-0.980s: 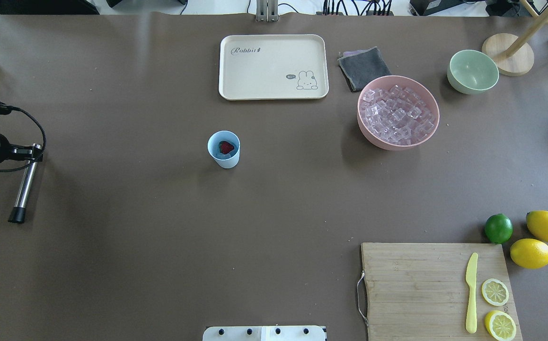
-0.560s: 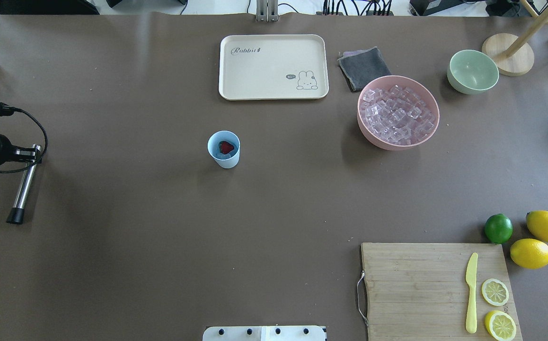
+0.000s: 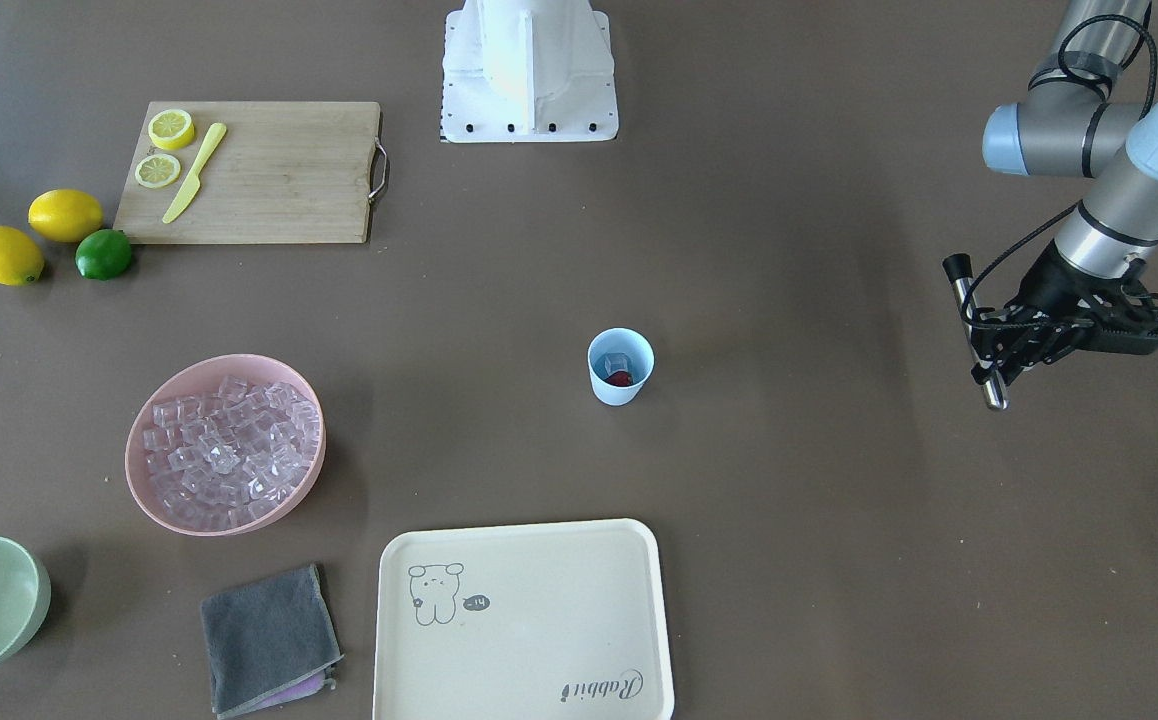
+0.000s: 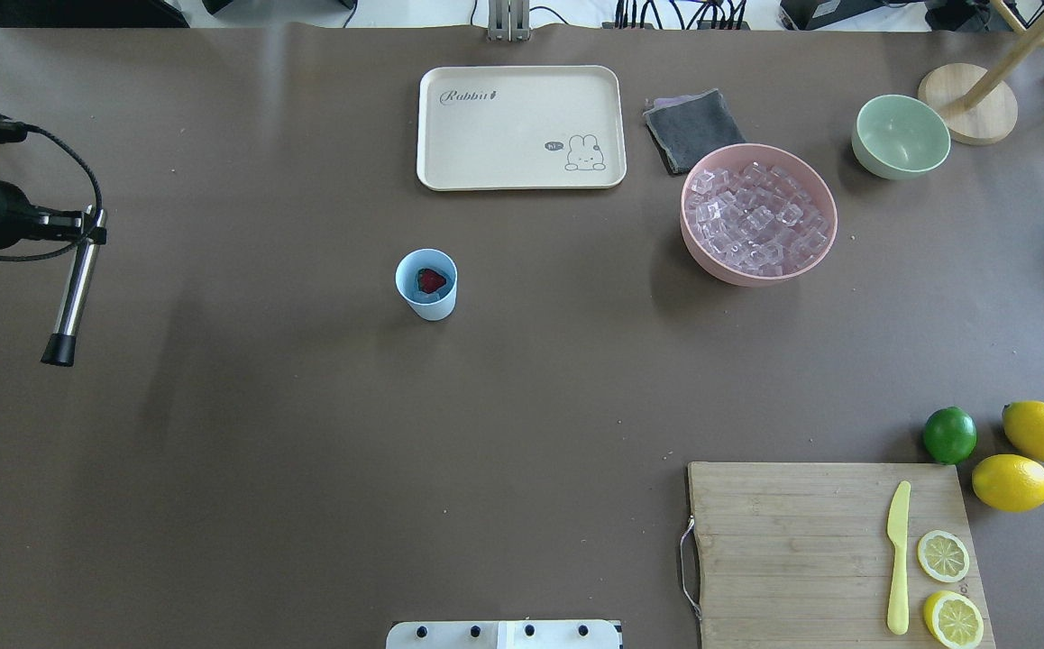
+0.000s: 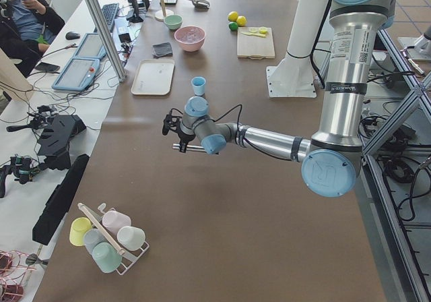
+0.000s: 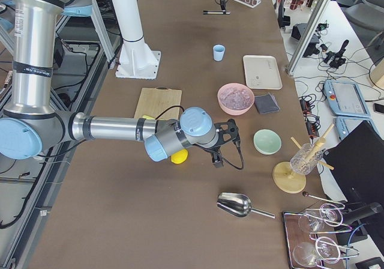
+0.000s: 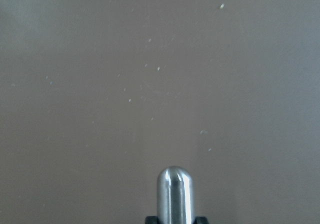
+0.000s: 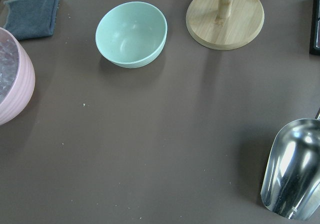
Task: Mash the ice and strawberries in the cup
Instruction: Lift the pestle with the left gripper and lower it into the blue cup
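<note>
Comparing with a second earlier, the left gripper (image 4: 87, 227) was found shifted toward the table's far edge and slightly nearer the cup (image 4: 426, 287). Its fingers were pinched on the metal muddler (image 4: 73, 293), held roughly level. The cup was noted mid-table, well apart from the gripper, with the strawberry (image 4: 432, 280) lying on ice (image 4: 415, 294) inside. Mashing was judged not yet begun: the muddler would need carrying over and turning upright. The right gripper (image 6: 219, 155) was seen with its fingers open

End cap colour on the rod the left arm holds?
Black cap, silver rod; best in the overhead exterior view.
</note>
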Action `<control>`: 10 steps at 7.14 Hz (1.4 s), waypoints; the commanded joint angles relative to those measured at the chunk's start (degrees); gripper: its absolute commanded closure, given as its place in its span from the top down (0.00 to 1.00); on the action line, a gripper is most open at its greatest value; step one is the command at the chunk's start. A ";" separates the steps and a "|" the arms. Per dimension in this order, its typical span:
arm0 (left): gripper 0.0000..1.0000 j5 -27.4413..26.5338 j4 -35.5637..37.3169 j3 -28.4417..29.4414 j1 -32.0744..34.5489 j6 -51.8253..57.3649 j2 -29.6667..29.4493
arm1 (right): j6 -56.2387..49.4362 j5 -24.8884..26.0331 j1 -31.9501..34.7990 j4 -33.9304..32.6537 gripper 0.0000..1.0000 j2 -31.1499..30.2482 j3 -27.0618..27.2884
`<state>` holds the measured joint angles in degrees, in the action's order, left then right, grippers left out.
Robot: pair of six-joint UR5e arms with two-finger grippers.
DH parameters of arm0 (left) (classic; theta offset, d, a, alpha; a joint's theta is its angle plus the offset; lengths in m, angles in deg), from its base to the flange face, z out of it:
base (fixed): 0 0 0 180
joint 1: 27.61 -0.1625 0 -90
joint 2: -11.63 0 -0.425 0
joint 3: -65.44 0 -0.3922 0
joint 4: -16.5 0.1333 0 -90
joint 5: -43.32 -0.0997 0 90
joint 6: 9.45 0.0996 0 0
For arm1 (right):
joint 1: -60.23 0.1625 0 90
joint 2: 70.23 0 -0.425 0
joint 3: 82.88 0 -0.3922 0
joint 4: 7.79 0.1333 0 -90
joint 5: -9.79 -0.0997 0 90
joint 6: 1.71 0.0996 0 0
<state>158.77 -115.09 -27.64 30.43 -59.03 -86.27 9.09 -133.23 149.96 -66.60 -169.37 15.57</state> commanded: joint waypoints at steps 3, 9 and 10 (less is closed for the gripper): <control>0.31 -13.03 -3.40 -1.30 -1.78 -0.43 -17.91 | -0.16 -0.59 0.09 0.28 0.98 -2.72 2.09; 0.31 -49.79 -13.52 -6.24 -25.79 -2.36 -24.01 | -0.34 6.39 1.50 -5.39 0.98 -6.06 -1.59; 0.31 -49.44 -13.52 -6.06 -25.79 0.42 -24.18 | -0.43 10.87 1.41 -9.87 0.98 -6.33 -1.43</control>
<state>109.38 -128.54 -33.97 4.85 -60.71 -110.25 8.78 -127.30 151.35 -71.81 -175.09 14.47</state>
